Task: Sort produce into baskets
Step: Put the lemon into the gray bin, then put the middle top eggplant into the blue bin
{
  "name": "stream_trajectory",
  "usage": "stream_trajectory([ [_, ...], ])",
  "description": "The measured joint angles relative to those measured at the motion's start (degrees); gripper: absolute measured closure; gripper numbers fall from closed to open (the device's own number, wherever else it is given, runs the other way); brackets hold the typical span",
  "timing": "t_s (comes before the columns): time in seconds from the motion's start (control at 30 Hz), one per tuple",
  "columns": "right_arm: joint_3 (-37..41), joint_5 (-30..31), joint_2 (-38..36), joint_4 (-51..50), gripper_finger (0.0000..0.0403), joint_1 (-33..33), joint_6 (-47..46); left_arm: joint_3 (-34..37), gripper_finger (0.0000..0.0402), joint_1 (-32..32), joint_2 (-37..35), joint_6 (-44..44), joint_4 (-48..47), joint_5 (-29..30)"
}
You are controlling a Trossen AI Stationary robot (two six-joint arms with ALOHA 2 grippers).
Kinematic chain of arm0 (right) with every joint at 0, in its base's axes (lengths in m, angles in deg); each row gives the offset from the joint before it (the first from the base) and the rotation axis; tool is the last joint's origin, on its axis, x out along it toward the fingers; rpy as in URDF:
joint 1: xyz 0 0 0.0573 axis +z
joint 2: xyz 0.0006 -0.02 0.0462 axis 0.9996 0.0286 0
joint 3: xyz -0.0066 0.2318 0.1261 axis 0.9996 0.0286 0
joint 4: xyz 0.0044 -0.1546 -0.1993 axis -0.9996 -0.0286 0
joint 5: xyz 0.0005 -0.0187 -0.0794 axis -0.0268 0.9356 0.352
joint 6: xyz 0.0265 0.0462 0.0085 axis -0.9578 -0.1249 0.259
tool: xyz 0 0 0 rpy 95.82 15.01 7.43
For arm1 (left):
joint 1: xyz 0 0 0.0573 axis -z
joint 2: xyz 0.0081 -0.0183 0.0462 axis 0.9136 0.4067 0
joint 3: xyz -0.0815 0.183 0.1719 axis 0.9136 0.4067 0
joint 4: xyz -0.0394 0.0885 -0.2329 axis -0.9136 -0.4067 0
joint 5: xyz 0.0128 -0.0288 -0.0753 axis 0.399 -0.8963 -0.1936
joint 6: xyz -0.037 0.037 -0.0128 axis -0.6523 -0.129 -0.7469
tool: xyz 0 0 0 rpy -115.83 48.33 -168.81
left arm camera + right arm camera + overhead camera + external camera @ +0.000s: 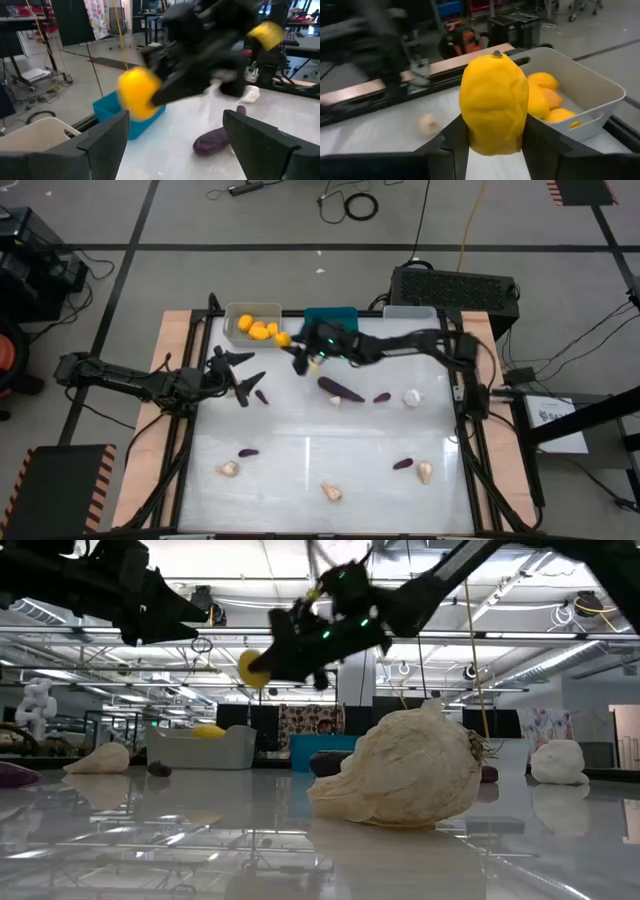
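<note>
— What sort of place are you working in here?

— You're sitting in a robotics lab. Cables (pixel 350 202) are trailing over a grey floor (pixel 300 275) marked with black tape lines, and a black equipment box (pixel 455 288) is standing behind the table (pixel 330 450). Across the room, bare ceiling trusses (pixel 520 635) and strip lights are showing, with more benches and monitors (pixel 262 720) waiting beyond.
</note>
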Motion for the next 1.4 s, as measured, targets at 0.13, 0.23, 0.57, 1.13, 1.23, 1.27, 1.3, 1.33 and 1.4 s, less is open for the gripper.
stream_trajectory([
  [0.13, -13.5, 0.1, 9.2, -2.5, 0.0259, -2.9, -0.4, 0.0, 0.0075, 0.0, 0.0, 1.7, 0.0, 0.1],
  [0.23, -24.0, 0.3, 15.3, -9.1, 0.0247, -4.4, -0.4, 0.0, 0.0075, 0.0, 0.0, 2.1, 0.0, 0.1],
  [0.57, -50.2, 1.9, 28.4, -30.9, 0.0152, -6.5, -0.5, 0.0, 0.0075, 0.0, 0.0, 4.0, -1.4, 1.3],
  [1.13, -57.7, 0.4, 14.1, -79.1, 0.0090, -6.4, 1.3, 0.0, 0.0075, 0.0, -0.1, 6.4, -1.8, 1.5],
  [1.23, -57.7, -2.8, 10.0, -95.8, 0.0090, -5.6, 1.5, 0.0, 0.0075, 0.0, -0.1, 6.6, -1.7, 1.4],
  [1.27, -57.7, -3.5, 8.7, -101.0, 0.0090, -5.0, 1.5, 0.0, 0.0075, 0.0, -0.1, 6.6, -1.7, 1.3],
  [1.3, -57.7, -3.7, 7.4, -106.1, 0.0090, -4.1, 1.5, 0.0, 0.0075, 0.0, -0.1, 6.6, -1.7, 1.2],
  [1.33, -57.7, -3.9, 6.7, -110.8, 0.0090, -3.2, 1.6, 0.0, 0.0075, 0.0, -0.1, 6.4, -1.5, 1.0],
  [1.4, -57.4, -3.2, 5.0, -116.5, 0.0090, -0.9, 4.2, 0.0, 0.0075, 0.0, -0.1, 5.0, -0.7, 0.0],
])
